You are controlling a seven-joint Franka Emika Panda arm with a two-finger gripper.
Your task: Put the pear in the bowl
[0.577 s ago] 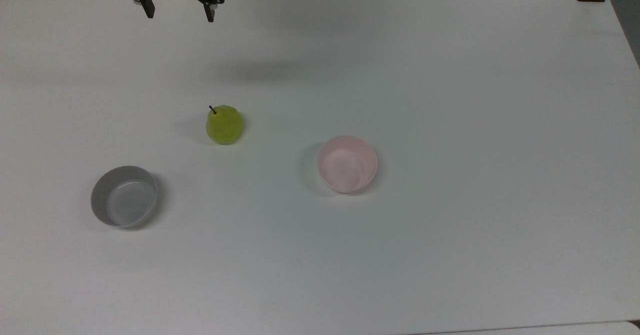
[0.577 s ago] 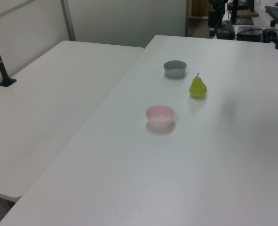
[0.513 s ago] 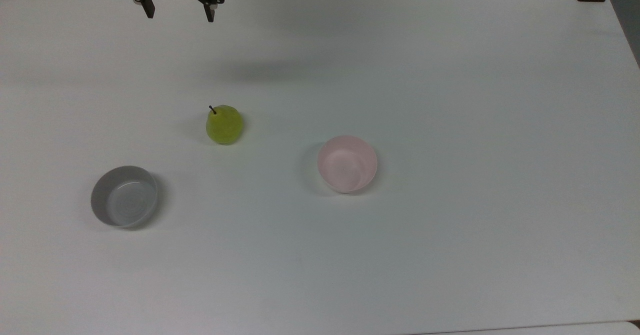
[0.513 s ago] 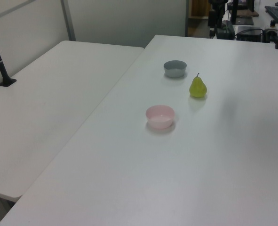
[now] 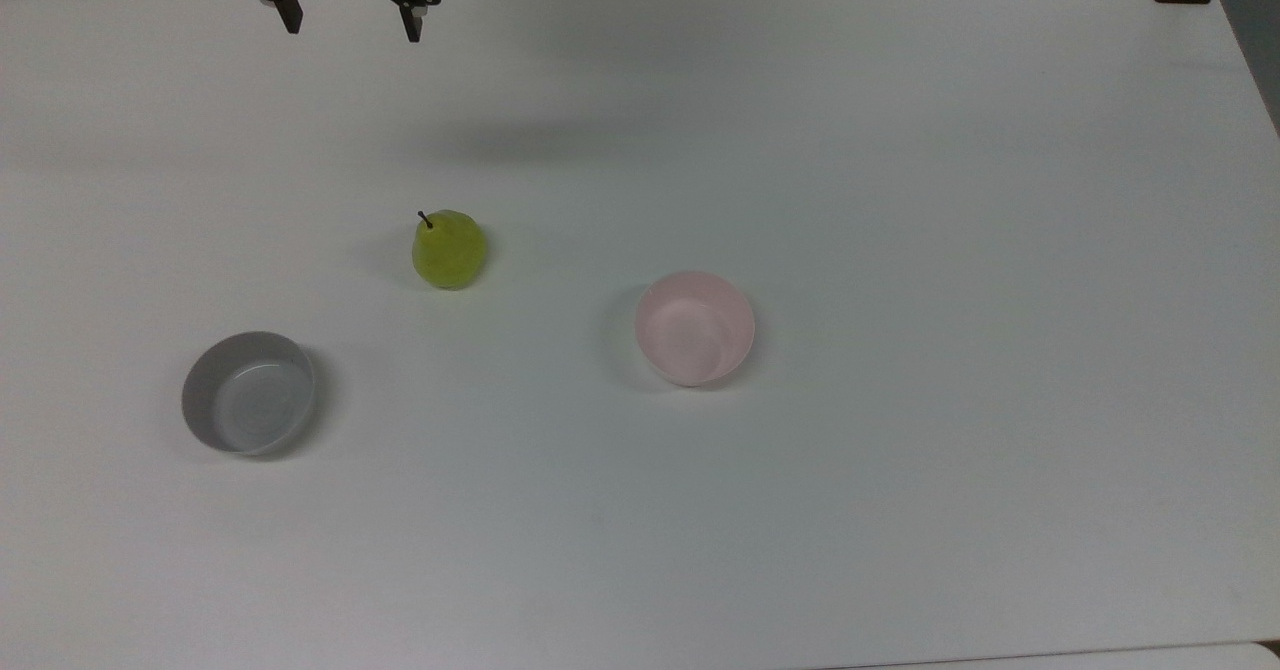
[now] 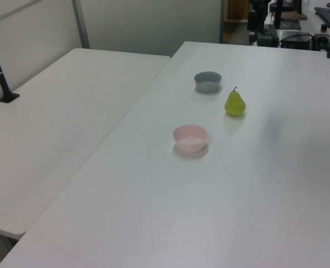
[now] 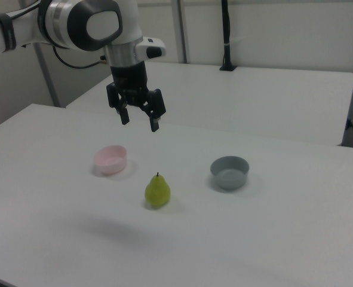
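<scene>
The arm reaches out over the white worktop (image 7: pixel 272 227) with its wrist turned straight down, so the gripper (image 7: pixel 139 122) hangs high in the air, fingers pointing at the surface and spread wide with nothing between them. In the top view the gripper (image 5: pixel 350 28) sits at the worktop's far edge, toward the far left corner, and a soft shadow lies on the worktop between it and the fruit. The pear (image 5: pixel 449 249) stands upright on the worktop, stem up, well in from every edge and nearer the far edge than the near one in the top view; the gripper is well apart from it and far above it. The pale pink bowl (image 5: pixel 694 328) rests open side up near the middle of the worktop, empty, to the top view's right of the pear and apart from it. A grey bowl (image 5: pixel 248 392) of like size stands toward the top view's left edge, also empty and apart from the pear. In the right view the pear (image 7: pixel 157 191) sits between the pink bowl (image 7: pixel 110 159) and the grey bowl (image 7: pixel 229 171), slightly nearer the camera than both. Open worktop lies between pear and pink bowl. In the left view a second white table (image 6: pixel 53 134) adjoins the worktop's long edge.
</scene>
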